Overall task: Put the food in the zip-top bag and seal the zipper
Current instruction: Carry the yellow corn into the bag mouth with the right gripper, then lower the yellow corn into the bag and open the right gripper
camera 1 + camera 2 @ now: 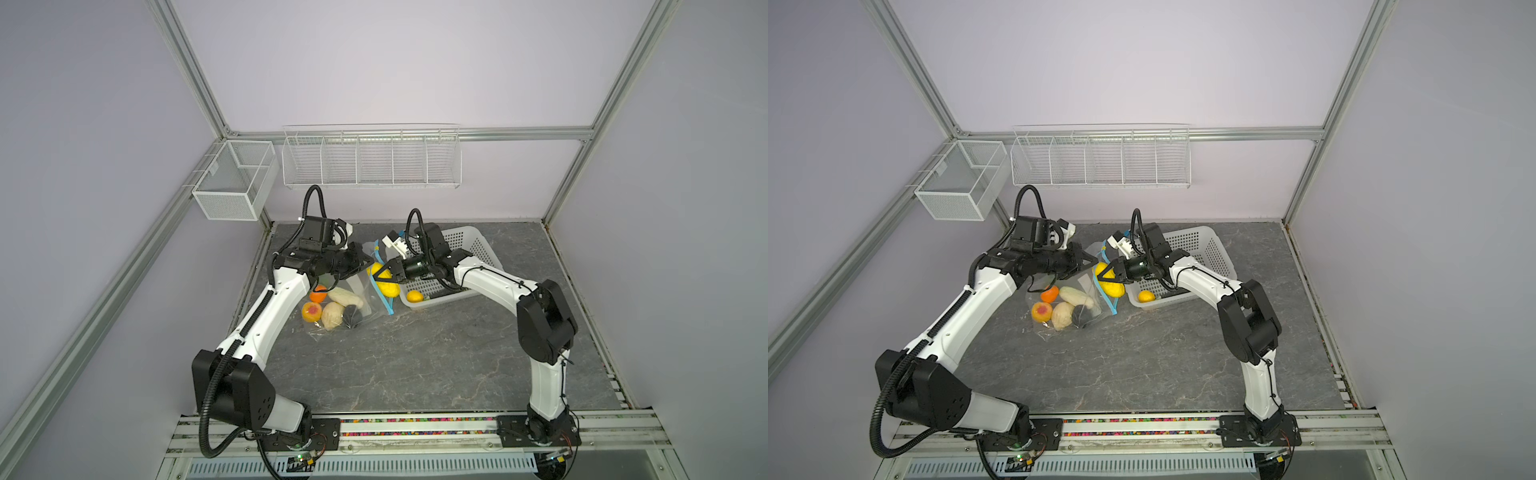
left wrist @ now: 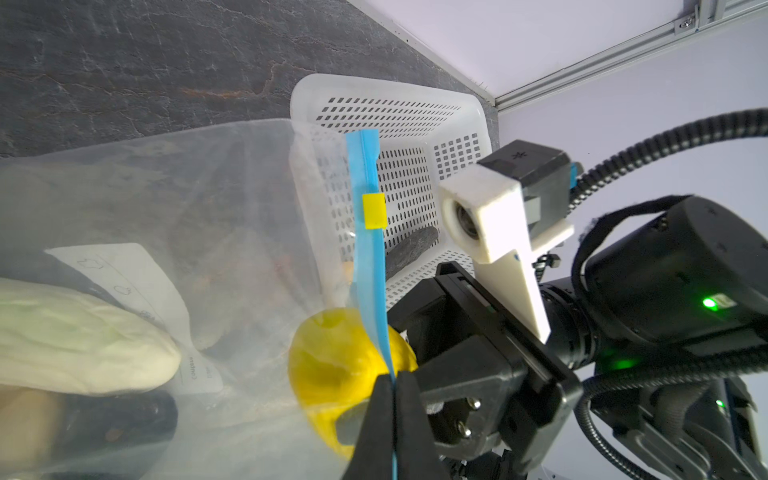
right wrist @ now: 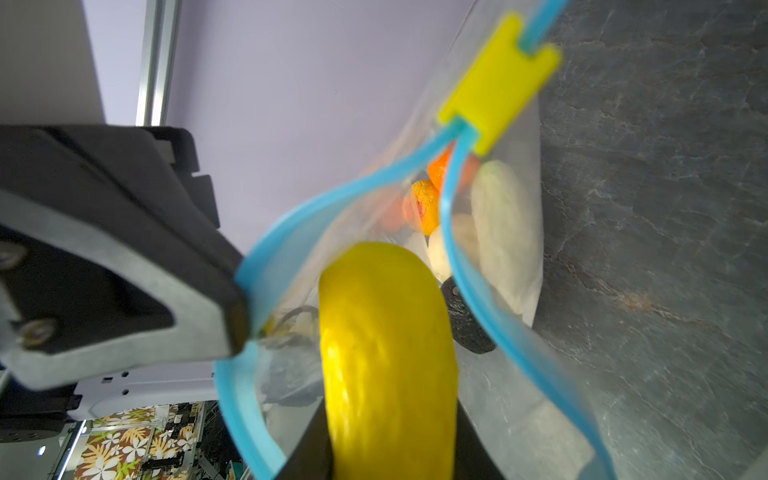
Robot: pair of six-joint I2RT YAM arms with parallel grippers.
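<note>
Blue zipper (image 2: 368,257) strip is pinched tight in my left fingers (image 2: 384,409), which hold up one lip at the mouth of the bag (image 2: 216,178). My right fingers (image 1: 383,267) are closed partway around a yellow piece (image 3: 386,353) that sits in that open mouth. The bag lies on the surface (image 1: 415,365) at nine o'clock from the basket (image 1: 471,249). An orange fruit (image 1: 318,296), cream pieces (image 1: 345,296) and a dark piece (image 1: 353,318) lie inside it. One yellow fruit (image 1: 414,296) sits in the basket.
</note>
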